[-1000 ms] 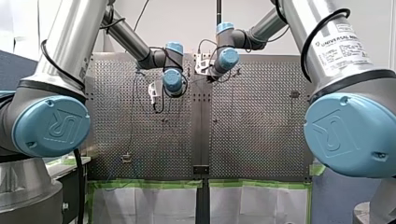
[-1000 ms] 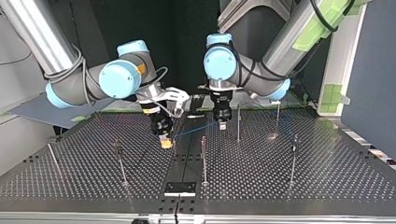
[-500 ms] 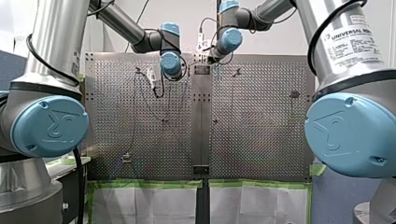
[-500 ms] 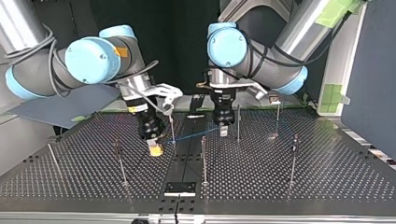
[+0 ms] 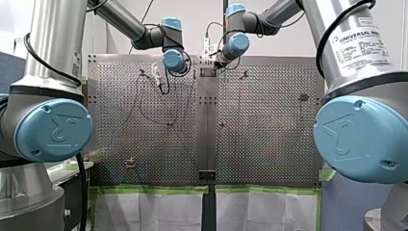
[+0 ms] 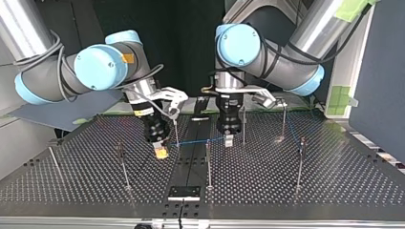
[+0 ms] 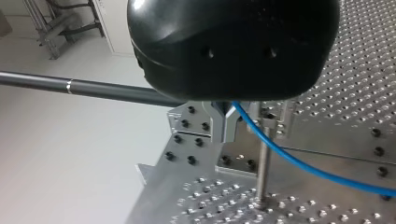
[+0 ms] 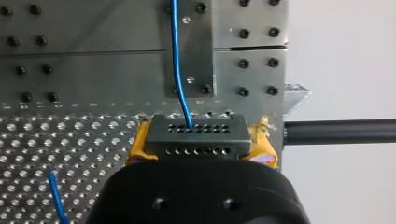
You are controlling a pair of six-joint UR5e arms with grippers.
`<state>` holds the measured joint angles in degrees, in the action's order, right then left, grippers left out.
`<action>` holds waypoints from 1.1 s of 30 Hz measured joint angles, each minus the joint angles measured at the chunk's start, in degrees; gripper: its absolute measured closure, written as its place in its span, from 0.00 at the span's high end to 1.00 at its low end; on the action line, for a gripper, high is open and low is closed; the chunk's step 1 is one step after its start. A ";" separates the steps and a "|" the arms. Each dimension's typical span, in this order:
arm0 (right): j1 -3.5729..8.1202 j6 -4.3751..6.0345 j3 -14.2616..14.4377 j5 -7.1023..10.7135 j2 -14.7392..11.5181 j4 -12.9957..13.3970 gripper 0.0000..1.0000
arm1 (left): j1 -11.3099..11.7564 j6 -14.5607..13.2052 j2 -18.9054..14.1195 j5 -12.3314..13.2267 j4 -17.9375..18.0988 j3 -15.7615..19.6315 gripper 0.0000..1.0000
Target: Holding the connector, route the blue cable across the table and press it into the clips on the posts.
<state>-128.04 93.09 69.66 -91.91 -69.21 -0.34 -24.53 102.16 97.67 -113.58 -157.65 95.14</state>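
Perforated steel counter (image 6: 296,191) fills the top view, with thin posts (image 6: 208,164) standing on it and darkness behind the arms. My right pincer (image 6: 161,151), at about 9 o'clock from the counter's middle in that view, points down close to the surface. The right wrist view shows its yellow pads (image 8: 136,148) clamped on either side of the black connector (image 8: 196,135), whose face carries two rows of small holes. The blue cable (image 6: 193,141) leaves that face and runs ahead of the pincer over the counter. In the top view it stretches nearly straight toward 3 o'clock, passing just beside a post, to my left pincer (image 6: 228,139), which hangs upright at about 1 o'clock from the middle. The left wrist view shows its metal fingers (image 7: 219,126) pinched shut on the cable, with a post standing just beside them. Past the left pincer, toward 2 o'clock, a faint blue line shows near the far posts; where it ends I cannot tell.
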 joint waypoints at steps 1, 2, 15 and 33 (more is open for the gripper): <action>0.04 0.05 0.00 0.16 0.16 0.05 0.01 | 0.07 0.02 0.41 0.26 0.36 0.01 0.00; 0.07 0.09 -0.02 0.31 0.26 0.09 0.01 | 0.16 0.03 0.81 0.49 0.71 0.01 0.00; 0.99 0.18 -0.63 3.30 2.03 1.10 0.01 | 2.33 0.10 6.83 2.70 1.09 -3.66 0.00; 3.01 0.26 -2.52 4.07 4.35 1.22 0.01 | 5.90 0.14 9.89 5.18 1.47 -6.88 0.00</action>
<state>-125.04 93.36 67.14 -87.84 -64.86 0.87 -18.63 102.30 107.56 -108.40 -156.18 88.27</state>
